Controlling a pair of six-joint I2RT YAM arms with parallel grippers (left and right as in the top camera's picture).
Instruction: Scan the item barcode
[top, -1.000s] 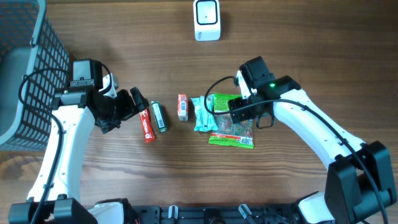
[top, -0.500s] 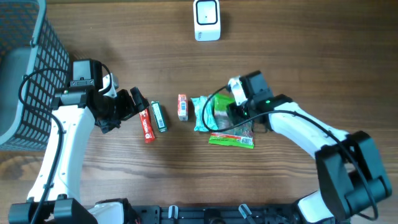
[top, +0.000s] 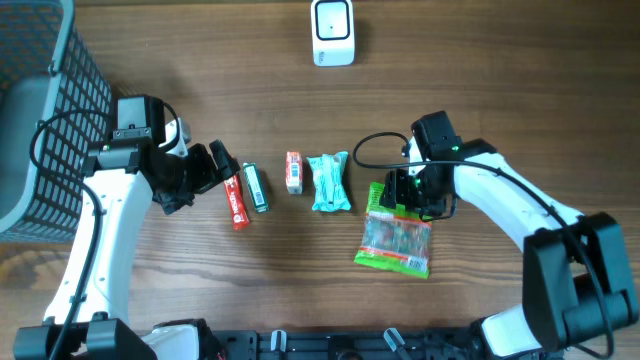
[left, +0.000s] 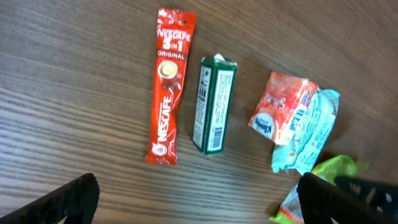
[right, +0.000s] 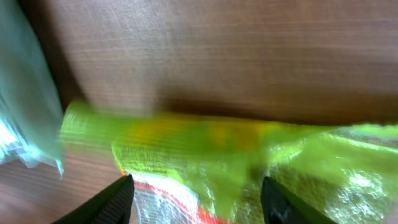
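I see five items, one each: coffee stick (top: 237, 203), green box (top: 256, 187), red pack (top: 293, 172), teal pack (top: 328, 182), green bag (top: 397, 242). My left fingers (left: 68, 199) are wide; my right fingers (right: 115, 202) straddle the bag (grip unclear).

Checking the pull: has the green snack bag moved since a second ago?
Yes. The green snack bag slid right and down the frame, away from the teal packet.
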